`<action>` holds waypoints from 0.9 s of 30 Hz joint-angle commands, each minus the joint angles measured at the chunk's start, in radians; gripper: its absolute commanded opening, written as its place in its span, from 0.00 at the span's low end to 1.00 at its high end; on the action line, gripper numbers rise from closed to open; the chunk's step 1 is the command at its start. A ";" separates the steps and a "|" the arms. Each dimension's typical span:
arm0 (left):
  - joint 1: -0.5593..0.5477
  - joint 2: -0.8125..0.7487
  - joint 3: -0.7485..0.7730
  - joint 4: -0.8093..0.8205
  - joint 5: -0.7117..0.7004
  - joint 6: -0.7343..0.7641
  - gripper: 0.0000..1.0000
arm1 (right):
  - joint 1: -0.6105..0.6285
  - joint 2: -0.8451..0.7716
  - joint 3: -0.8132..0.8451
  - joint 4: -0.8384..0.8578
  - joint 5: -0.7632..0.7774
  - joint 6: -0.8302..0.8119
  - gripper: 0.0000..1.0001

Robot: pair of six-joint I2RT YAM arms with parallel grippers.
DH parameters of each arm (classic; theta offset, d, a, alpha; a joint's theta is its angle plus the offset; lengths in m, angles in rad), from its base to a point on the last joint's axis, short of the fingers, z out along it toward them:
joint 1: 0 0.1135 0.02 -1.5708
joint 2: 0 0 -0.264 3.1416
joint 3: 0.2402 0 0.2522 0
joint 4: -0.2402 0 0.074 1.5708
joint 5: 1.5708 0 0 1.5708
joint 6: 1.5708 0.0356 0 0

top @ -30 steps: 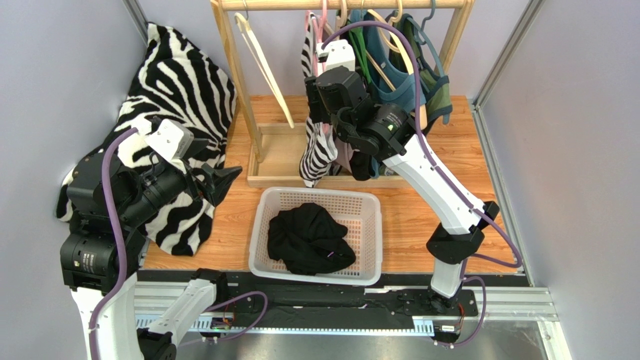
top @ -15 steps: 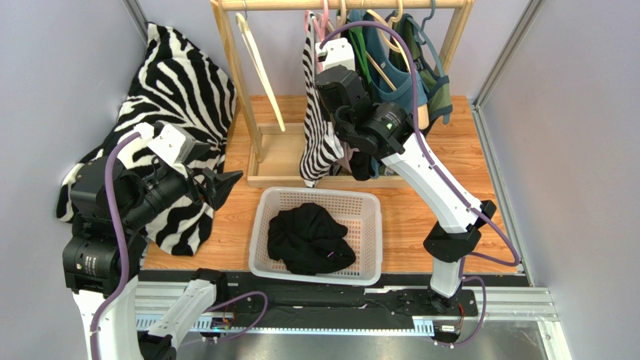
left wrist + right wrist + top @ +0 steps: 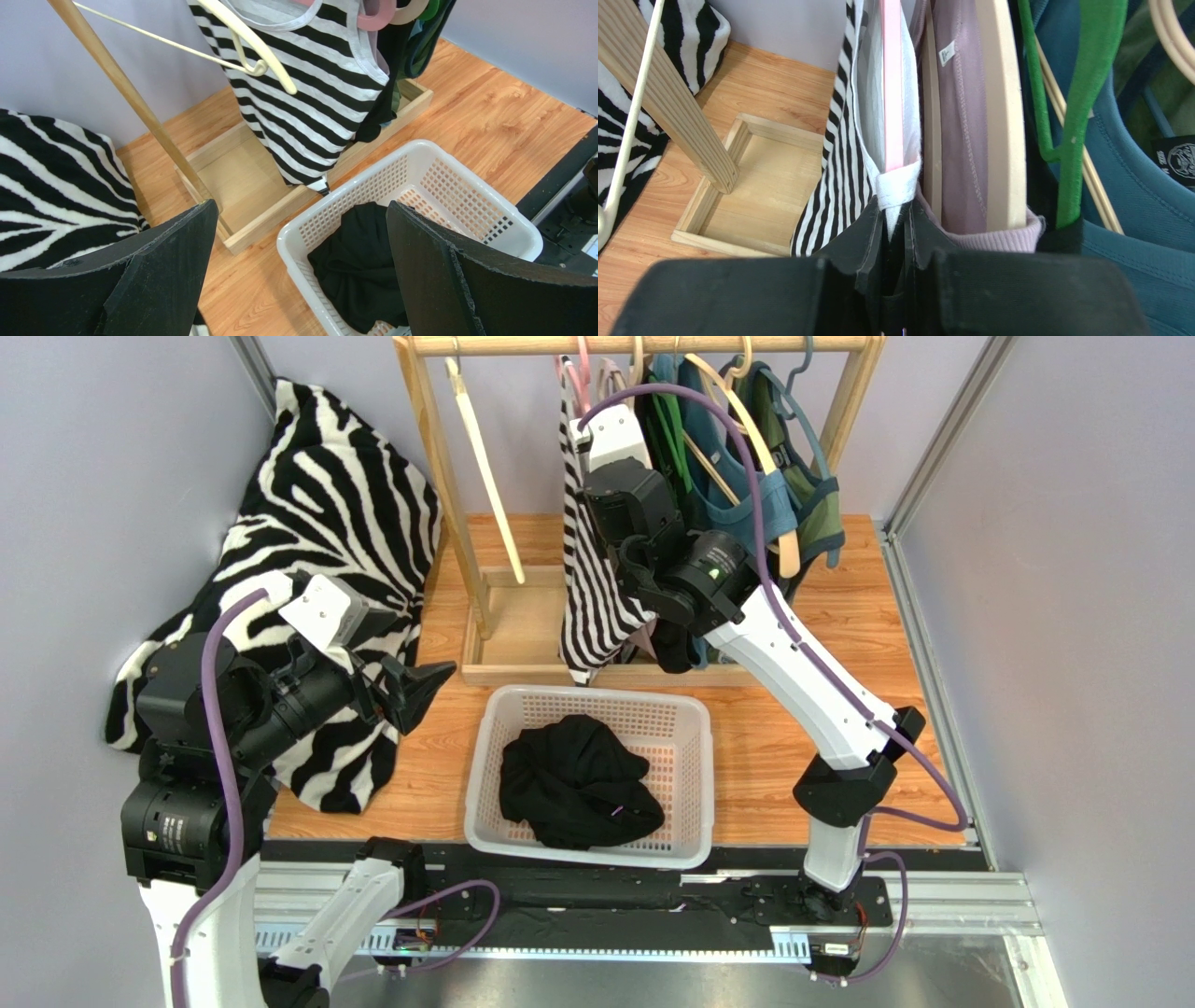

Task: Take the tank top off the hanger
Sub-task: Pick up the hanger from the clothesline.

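The right gripper (image 3: 896, 222) is clamped on the white strap of the striped tank top (image 3: 836, 175), looped over a pink hanger (image 3: 892, 84). A mauve garment (image 3: 959, 140) on a wooden hanger (image 3: 1004, 105) is crowded just beside. The top is hung lengthwise downward, hem near the rack's base (image 3: 519, 637). The left gripper (image 3: 414, 679) is held open.

pale lilac walls (image 3: 112, 448), wood floor (image 3: 765, 756), wooden clothes rack (image 3: 439, 476)

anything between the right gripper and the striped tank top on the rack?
Nothing visible. The right gripper is closed on the white strap of the striped tank top, right at the pink hanger. A mauve garment on a wooden hanger hangs close beside the pinch, not between.
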 commanded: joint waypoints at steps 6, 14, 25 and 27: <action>0.006 -0.020 -0.019 0.023 0.006 0.016 0.98 | 0.000 -0.116 -0.101 0.347 -0.021 -0.114 0.00; 0.006 -0.025 -0.048 0.031 0.003 0.015 0.99 | 0.003 -0.340 -0.436 0.615 -0.073 -0.088 0.00; 0.006 -0.009 -0.027 0.014 -0.003 0.013 0.99 | 0.003 -0.459 -0.730 0.689 -0.206 0.019 0.00; 0.006 -0.005 -0.016 0.010 -0.012 0.013 0.99 | 0.006 -0.489 -0.736 0.667 -0.242 0.013 0.00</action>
